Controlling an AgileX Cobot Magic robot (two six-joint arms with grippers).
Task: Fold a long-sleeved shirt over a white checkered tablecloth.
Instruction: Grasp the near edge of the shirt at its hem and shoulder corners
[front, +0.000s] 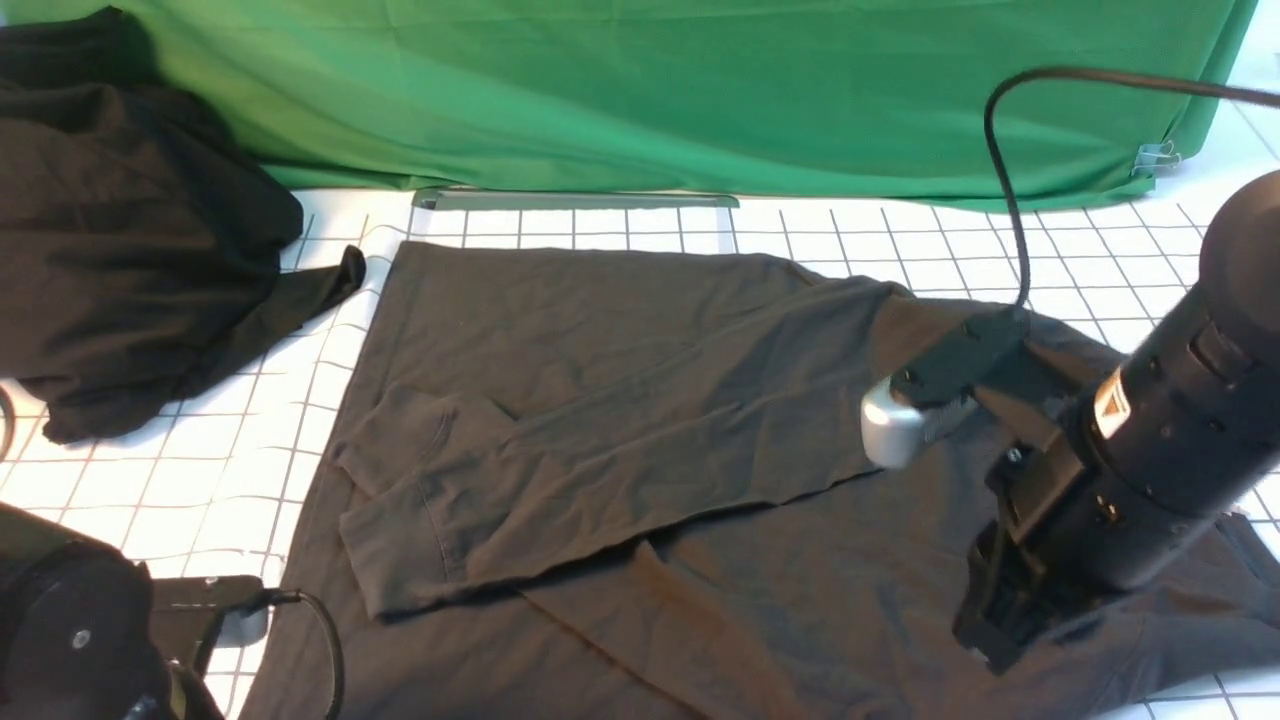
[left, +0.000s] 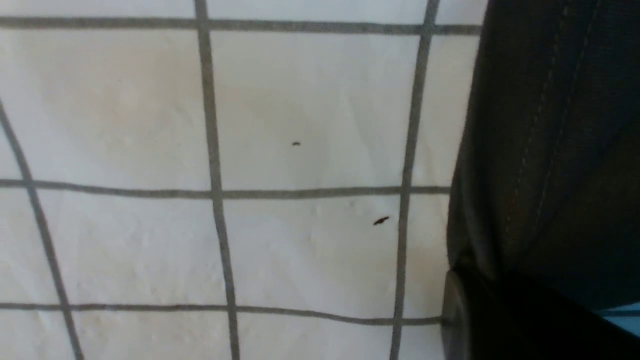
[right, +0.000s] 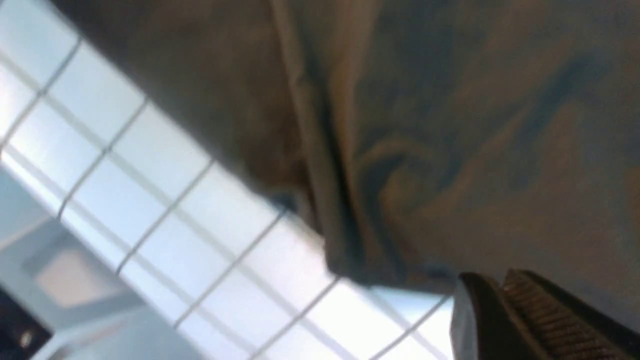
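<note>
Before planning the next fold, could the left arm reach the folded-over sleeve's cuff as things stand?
Probably yes: the cuff lies uncovered atop the long-sleeved shirt, on the left arm's side, with nothing between them.

No readable text is showing. A sticker (front: 1110, 405) on the right arm (front: 1190, 440) is appearing too blurred to read.

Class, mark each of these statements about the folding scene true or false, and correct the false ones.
1. The shirt lies on the checkered cloth. True.
2. One sleeve is folded across the shirt's body. True.
3. The backdrop is blue. False: it is green.
4. A second dark garment sits at the far right. False: it is heaped at the far left.
</note>
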